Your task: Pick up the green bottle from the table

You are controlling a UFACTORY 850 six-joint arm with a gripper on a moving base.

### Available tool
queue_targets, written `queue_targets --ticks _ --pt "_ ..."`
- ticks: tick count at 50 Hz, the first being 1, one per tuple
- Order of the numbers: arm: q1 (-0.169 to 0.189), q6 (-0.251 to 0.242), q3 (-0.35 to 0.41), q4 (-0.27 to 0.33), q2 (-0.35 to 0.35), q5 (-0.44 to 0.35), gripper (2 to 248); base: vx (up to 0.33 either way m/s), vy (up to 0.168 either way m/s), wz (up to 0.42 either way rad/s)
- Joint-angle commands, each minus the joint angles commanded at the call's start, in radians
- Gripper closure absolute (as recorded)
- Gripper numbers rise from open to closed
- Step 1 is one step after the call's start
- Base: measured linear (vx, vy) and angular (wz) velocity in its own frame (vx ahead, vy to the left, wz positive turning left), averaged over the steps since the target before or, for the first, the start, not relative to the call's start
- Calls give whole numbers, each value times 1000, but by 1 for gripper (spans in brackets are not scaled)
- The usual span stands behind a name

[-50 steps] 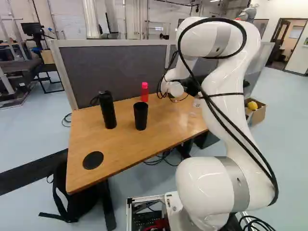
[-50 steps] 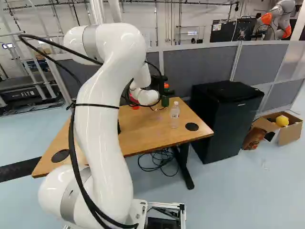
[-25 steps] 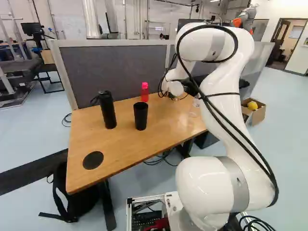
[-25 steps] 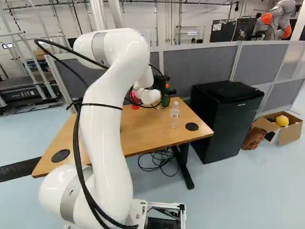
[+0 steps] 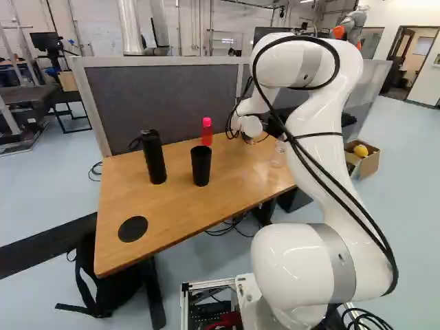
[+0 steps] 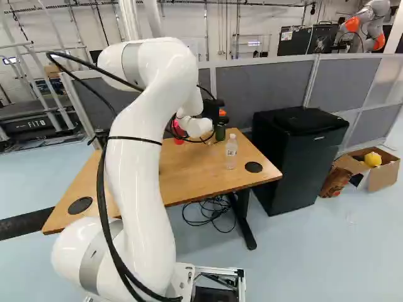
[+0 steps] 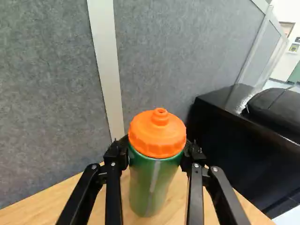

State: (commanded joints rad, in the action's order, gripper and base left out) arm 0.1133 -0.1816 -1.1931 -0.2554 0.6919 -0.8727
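In the left base view, a wooden table (image 5: 165, 196) stands before a grey partition (image 5: 165, 103), with a black flask (image 5: 154, 158), a black tumbler (image 5: 201, 166) and a pink-red bottle (image 5: 207, 132) on it. The white arm (image 5: 326, 165) rises right of the middle and bends toward the table's far side. A black backpack (image 5: 106, 282) lies on the floor under the table's near end.

In the right base view, the green bottle (image 6: 220, 133) is near the table's far edge, by the partition, with the gripper (image 6: 216, 112) at its upper part. A clear plastic bottle (image 6: 231, 152) stands closer on the table, well short of a black mini fridge (image 6: 296, 160).

The wrist view shows the gripper (image 7: 155, 157) closed around the green bottle — one finger on each side, just under its orange cap (image 7: 158, 133). Its base is over the wooden tabletop, perhaps touching it, though this angle makes that hard to tell.
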Motion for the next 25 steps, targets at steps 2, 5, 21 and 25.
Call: queue_targets --ticks 2,5,21,25 --pt "0 0 0 0 -3 0 127 0 0 0" --pt "0 0 1 0 -7 0 127 0 0 0" --pt "0 0 8 0 -39 0 127 0 0 0" --pt "1 0 17 0 -53 0 127 0 0 0"
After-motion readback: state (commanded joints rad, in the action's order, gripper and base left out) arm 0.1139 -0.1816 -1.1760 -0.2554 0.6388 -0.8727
